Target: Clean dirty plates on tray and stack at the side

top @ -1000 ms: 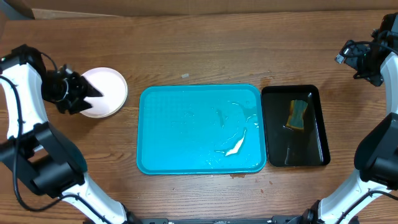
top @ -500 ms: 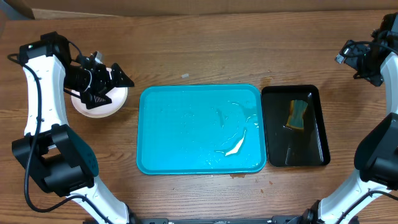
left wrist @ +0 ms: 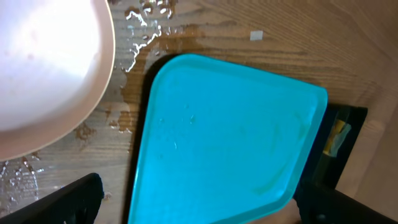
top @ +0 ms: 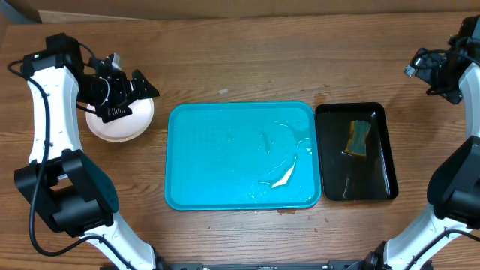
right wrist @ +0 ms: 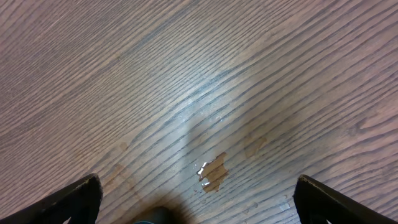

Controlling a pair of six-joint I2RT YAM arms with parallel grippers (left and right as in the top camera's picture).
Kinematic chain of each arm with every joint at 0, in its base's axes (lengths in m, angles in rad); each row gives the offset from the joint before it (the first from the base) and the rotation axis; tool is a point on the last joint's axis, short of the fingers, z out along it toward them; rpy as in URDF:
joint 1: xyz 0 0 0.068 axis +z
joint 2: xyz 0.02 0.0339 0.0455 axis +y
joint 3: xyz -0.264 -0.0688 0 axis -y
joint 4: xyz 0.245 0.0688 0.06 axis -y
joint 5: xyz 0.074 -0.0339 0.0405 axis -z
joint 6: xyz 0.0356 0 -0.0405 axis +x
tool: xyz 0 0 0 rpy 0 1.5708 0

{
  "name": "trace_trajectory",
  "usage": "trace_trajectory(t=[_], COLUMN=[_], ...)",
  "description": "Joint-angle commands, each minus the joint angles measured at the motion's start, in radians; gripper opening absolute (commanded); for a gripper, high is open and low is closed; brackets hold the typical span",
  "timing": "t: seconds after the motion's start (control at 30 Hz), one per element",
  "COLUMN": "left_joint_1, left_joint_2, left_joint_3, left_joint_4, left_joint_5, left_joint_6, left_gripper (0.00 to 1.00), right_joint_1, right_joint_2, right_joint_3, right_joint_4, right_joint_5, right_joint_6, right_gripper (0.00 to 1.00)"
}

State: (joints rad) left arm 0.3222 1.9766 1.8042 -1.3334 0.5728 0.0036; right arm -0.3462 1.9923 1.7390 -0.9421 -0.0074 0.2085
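plates stacked L of tray | L fingers apart, above

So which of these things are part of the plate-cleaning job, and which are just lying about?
Part of the job:
- plates, stacked left of the tray
- blue tray, wet, no plates on it
- sponge
- black tray holding the sponge

Just lying about:
- small puddle on the table

White arm links, black joints and black fingers, thin black cables.
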Motion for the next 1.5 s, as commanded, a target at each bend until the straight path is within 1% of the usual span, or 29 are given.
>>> trace_trajectory(t=[0.0, 1.0, 1.2, 1.37, 1.47], left_joint_1=[-0.002, -0.002, -0.002, -0.002, -0.002], left_joint_2=[-0.014, -0.014, -0.014, -0.014, -0.014], left_joint_3=[-0.002, -0.002, -0.002, -0.002, -0.002], left_joint_4=[0.006, 0.006, 0.006, 0.006, 0.006], left_joint_5=[0.019, 0.019, 0.019, 0.019, 0.019], left_joint_6=[0.019, 0.019, 0.019, 0.019, 0.019], left_gripper=[1.00, 1.00, 1.00, 1.00, 1.00], right_joint_1=[0.004, 0.013, 0.028, 0.083, 0.151], right_joint_2=[-0.025, -0.031, -0.116, -0.263, -0.377], right_joint_3=[0.012, 0.012, 0.012, 0.013, 0.012], right_joint_4=[0.006, 0.006, 0.006, 0.006, 0.006], right_joint_5=[0.006, 0.006, 0.006, 0.006, 0.006], right_joint_6=[-0.003, -0.003, -0.003, -0.003, -0.003], right_gripper=[1.00, 1.00, 1.00, 1.00, 1.00])
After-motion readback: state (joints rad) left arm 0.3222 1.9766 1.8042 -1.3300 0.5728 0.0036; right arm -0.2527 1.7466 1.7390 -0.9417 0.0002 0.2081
